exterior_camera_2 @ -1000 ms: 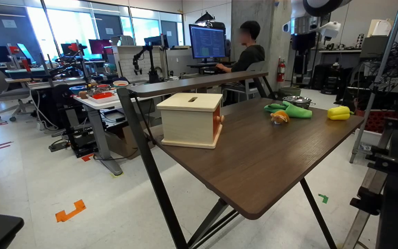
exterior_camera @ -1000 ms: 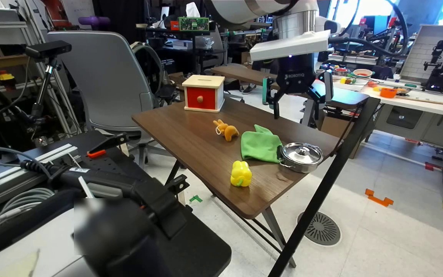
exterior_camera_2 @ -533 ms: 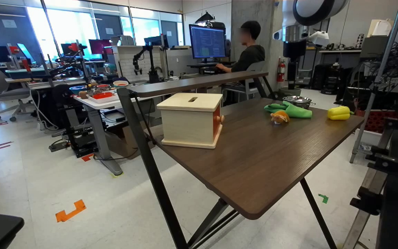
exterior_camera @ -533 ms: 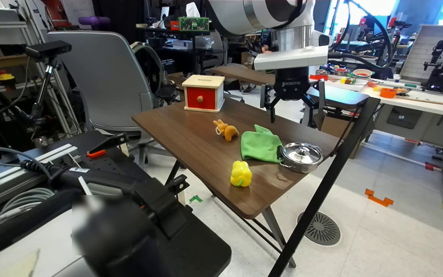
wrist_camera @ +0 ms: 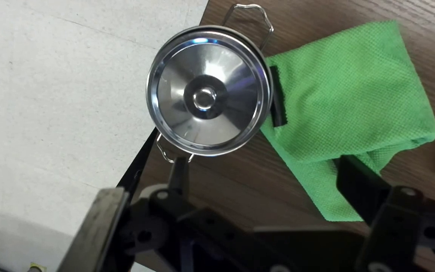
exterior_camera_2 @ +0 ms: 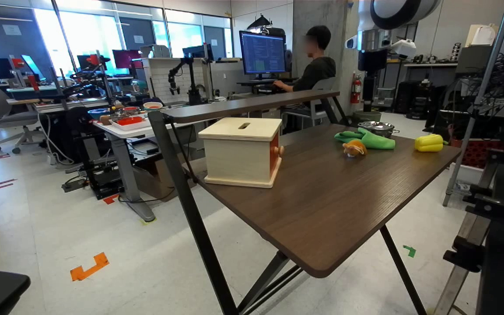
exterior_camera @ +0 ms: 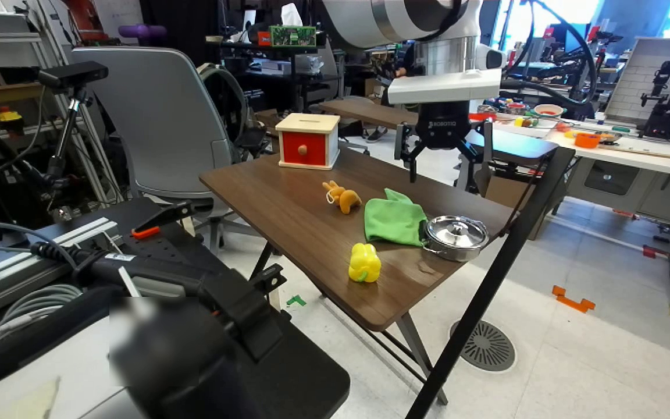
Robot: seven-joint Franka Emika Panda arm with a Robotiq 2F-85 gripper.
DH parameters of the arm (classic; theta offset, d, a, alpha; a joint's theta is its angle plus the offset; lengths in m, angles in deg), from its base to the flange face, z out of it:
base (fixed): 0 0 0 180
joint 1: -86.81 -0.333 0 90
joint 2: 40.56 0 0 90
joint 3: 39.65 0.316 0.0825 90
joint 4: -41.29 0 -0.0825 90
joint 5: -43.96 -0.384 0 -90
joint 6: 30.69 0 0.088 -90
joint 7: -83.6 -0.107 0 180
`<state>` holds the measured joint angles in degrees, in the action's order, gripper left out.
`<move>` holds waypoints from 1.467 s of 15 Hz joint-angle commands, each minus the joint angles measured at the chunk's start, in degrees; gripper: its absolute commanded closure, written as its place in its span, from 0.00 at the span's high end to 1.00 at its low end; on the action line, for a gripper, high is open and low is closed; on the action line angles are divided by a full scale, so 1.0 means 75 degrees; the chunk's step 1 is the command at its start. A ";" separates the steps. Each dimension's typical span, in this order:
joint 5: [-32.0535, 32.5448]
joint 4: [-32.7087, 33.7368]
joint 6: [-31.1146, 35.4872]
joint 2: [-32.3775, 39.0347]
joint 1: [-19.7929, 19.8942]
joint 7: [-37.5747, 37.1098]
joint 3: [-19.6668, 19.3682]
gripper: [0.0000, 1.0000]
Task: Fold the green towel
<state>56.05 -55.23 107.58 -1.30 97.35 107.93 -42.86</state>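
1 green towel (wrist_camera: 357, 94), partly doubled over, brown tabletop (exterior_camera: 288, 195) beneath, 1 lidded metal pot (wrist_camera: 206, 104) alongside, 1 end effector (exterior_camera: 442, 183) above, jaws wide

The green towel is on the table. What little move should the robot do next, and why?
Perhaps slide the open gripper sideways toward the green towel before lowering. In the wrist view, one finger shows in front of the towel, but the other lines up near the metal pot, so coming straight down might bump it.

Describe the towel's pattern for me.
Plain green with a fine, dimpled texture; the towel shows best in the wrist view.
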 commanded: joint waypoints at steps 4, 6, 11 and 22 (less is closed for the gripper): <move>0.0225 -0.0111 0.0259 0.0152 0.0030 0.0611 0.0122 1.00; 0.0296 -0.0040 0.0242 0.0282 0.0012 0.0707 0.0113 1.00; 0.0336 0.0017 0.0166 0.0465 0.0113 0.1097 0.0173 1.00; 0.0259 0.0421 0.0148 0.0802 0.0105 0.2069 0.0347 1.00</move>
<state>57.52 -54.90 108.13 2.44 97.34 120.79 -41.72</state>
